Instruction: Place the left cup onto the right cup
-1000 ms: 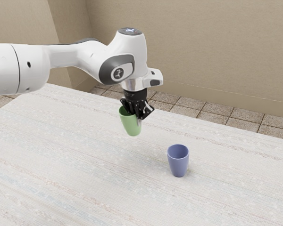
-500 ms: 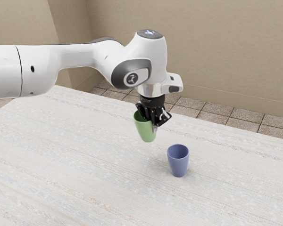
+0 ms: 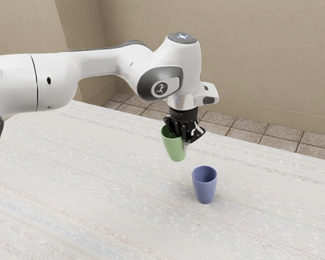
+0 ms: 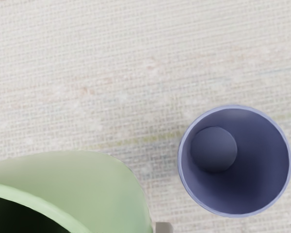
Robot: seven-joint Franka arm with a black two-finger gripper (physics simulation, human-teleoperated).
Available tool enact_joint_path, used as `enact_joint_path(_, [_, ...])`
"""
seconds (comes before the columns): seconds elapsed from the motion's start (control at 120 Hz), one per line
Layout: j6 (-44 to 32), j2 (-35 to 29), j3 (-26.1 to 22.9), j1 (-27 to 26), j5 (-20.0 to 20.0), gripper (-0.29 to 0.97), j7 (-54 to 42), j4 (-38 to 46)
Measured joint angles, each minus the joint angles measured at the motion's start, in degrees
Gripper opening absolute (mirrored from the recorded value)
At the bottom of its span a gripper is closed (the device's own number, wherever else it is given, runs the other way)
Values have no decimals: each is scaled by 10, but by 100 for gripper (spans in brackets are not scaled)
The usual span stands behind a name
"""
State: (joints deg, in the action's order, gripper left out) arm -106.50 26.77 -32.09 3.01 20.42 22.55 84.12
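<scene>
Exterior view: the black gripper (image 3: pixel 185 134), fingers clamped on a green cup's (image 3: pixel 174 147) rim, holds it tilted in the air. A blue cup (image 3: pixel 204 184) stands upright on the table (image 3: pixel 70 189) just below, toward the exterior view's right, not touching.

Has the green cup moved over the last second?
Yes. Held in the gripper, the green cup has travelled toward the exterior view's right, nearer the blue cup, which stands unmoved.

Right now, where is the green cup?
The green cup hangs in the gripper, higher than the blue cup and to the exterior view's left of it.
</scene>
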Motion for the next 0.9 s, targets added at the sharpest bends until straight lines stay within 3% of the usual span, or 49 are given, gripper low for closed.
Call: enact_joint_path(0.9, [12, 68, 1, -29, 25, -10, 5, -66])
